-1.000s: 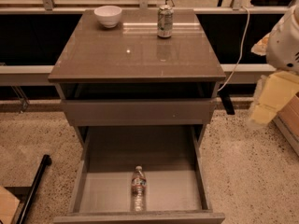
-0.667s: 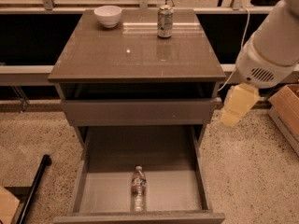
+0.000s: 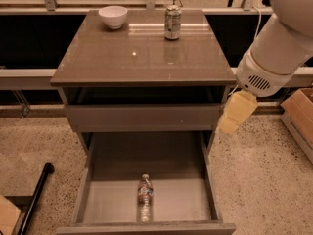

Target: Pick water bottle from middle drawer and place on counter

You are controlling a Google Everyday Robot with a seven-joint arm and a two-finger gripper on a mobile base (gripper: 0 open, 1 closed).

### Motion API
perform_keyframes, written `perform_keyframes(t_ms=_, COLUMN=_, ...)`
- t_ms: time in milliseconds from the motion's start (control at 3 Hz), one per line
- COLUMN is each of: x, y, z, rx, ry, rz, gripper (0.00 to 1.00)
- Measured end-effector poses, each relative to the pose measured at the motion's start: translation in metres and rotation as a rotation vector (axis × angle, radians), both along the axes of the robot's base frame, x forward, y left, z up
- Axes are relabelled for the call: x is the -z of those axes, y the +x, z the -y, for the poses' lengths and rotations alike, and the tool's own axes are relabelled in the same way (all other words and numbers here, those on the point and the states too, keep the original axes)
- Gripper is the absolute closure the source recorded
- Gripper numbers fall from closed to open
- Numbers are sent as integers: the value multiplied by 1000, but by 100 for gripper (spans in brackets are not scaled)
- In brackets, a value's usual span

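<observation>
The water bottle (image 3: 145, 198) lies on its side on the pale floor of the open middle drawer (image 3: 183, 202), near the front, cap pointing to the back. The glossy counter (image 3: 137, 55) forms the cabinet's top above it. My gripper (image 3: 230, 121), pale yellow, hangs from the white arm (image 3: 276, 48) just off the cabinet's right front corner. It is level with the shallower drawer front, above and to the right of the bottle, and holds nothing that I can see.
A white bowl (image 3: 113, 16) and a silvery can (image 3: 172, 22) stand at the back of the counter. The shallower drawer front (image 3: 142, 116) is nearly closed. A cardboard box (image 3: 299, 115) sits on the floor at right. A black pole (image 3: 35, 199) lies at left.
My arm has swung in from the right edge toward the left, bringing the gripper next to the cabinet's right front corner. The bottle has not moved.
</observation>
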State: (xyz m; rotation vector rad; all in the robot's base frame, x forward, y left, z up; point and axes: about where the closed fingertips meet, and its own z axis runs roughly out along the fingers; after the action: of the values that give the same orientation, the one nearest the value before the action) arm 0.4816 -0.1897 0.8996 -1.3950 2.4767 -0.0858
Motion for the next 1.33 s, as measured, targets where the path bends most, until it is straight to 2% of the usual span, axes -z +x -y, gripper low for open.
perform_keyframes(t_ms=333, x=46, y=5, z=-11, rx=59, ry=74, rz=-78, gripper=0)
perform_keyframes(t_ms=667, x=94, y=12, z=-21, rx=147, ry=120, rz=-113, gripper=0)
perform_keyframes(t_ms=1000, x=146, y=19, z=-28, rx=263, ry=143, rz=-127, gripper=0)
perform_keyframes(t_ms=1333, x=146, y=20, z=-29, rx=294, ry=156, rz=-122, gripper=0)
